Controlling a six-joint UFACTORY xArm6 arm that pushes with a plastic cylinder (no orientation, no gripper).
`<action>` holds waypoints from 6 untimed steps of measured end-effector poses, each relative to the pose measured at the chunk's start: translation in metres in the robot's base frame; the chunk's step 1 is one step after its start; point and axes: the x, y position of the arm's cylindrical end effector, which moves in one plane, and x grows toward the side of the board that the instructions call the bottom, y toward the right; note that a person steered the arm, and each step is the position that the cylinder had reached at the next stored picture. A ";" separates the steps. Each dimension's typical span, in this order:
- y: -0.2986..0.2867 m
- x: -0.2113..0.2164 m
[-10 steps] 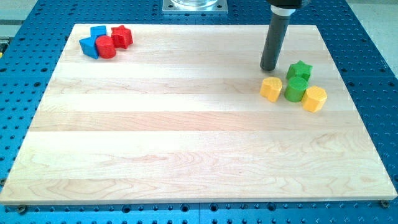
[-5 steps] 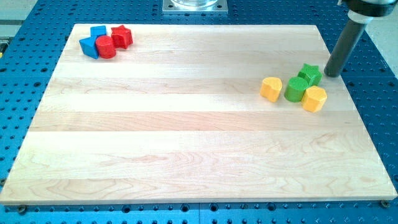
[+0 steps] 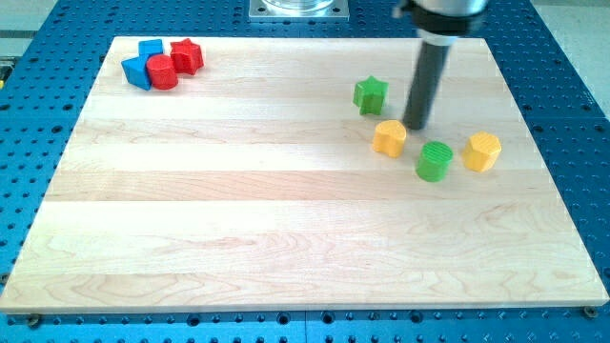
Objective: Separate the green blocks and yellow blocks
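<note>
The pale wooden counter (image 3: pixel 286 219) carries two groups of blocks. My tip (image 3: pixel 415 126) (a bare rod, no fingers, holding nothing) stands just right of the yellow block (image 3: pixel 388 137), right of the green star (image 3: pixel 370 94). The green cylinder (image 3: pixel 435 160) lies nearer, the yellow hexagon (image 3: pixel 482 151) beside it. Far left cluster the red star (image 3: pixel 188 55), red cylinder (image 3: pixel 162 71) and two blue blocks (image 3: pixel 139 70).
</note>
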 end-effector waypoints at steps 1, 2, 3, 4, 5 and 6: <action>0.004 0.048; 0.004 0.103; -0.029 0.144; -0.081 0.195; -0.078 0.184; -0.039 0.167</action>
